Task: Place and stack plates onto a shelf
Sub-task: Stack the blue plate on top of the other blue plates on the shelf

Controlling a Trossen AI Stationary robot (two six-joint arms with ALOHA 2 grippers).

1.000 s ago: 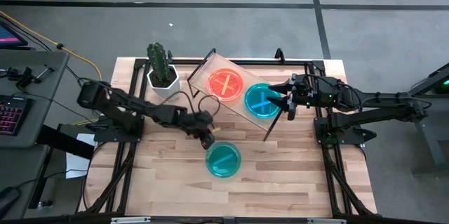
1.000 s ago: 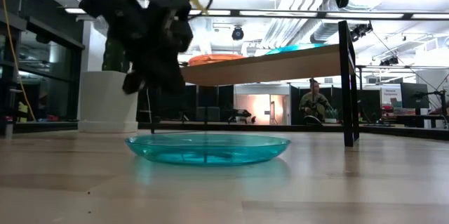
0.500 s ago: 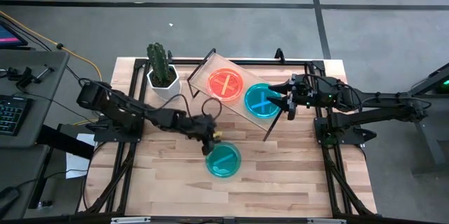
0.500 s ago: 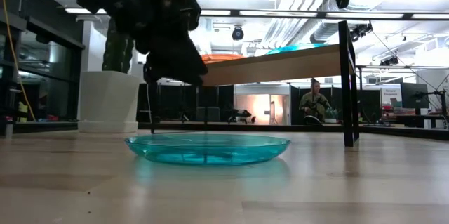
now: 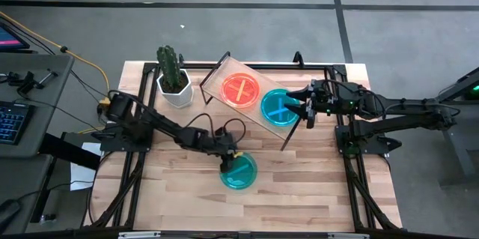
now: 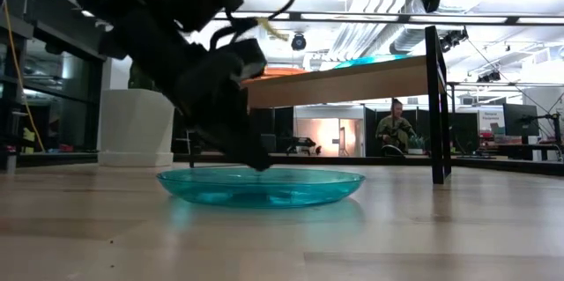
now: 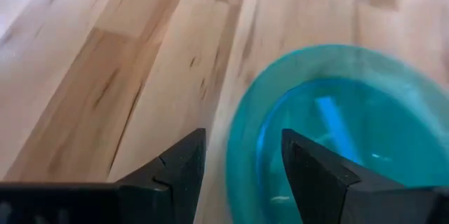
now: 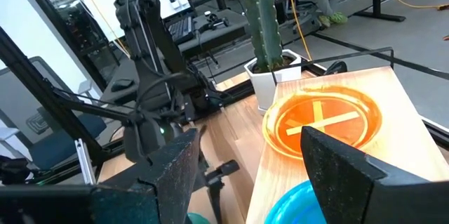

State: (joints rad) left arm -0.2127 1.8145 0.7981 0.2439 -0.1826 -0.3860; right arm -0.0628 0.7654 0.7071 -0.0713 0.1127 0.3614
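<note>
A teal plate (image 5: pixel 239 171) lies flat on the wooden table; it also shows in the low view (image 6: pixel 261 186) and the left wrist view (image 7: pixel 337 133). My left gripper (image 5: pixel 227 159) is open and low at the plate's left rim, one finger outside the rim and one over the plate's inside. On the slanted light-wood shelf (image 5: pixel 228 68) lie an orange plate (image 5: pixel 241 89) and a teal plate (image 5: pixel 278 107). My right gripper (image 5: pixel 305 109) is open and empty, hovering just right of the shelf's teal plate. My left gripper (image 7: pixel 242 175) stands astride the plate's left rim (image 7: pixel 235 147), slanting down from the table's left side. I cannot tell whether either finger touches the rim. The plate lies flat on the table.
A cactus in a white pot (image 5: pixel 174 82) stands at the far left, next to the shelf. The shelf's black wire legs (image 6: pixel 436 105) stand behind the plate. A person (image 6: pixel 394 129) is far off in the room. Bare wood lies near the table's front edge.
My left gripper has gone toward the table's near edge and down, tipping its fingers down toward the teal plate on the table, until they are at its left rim. The plate has stayed in place.
</note>
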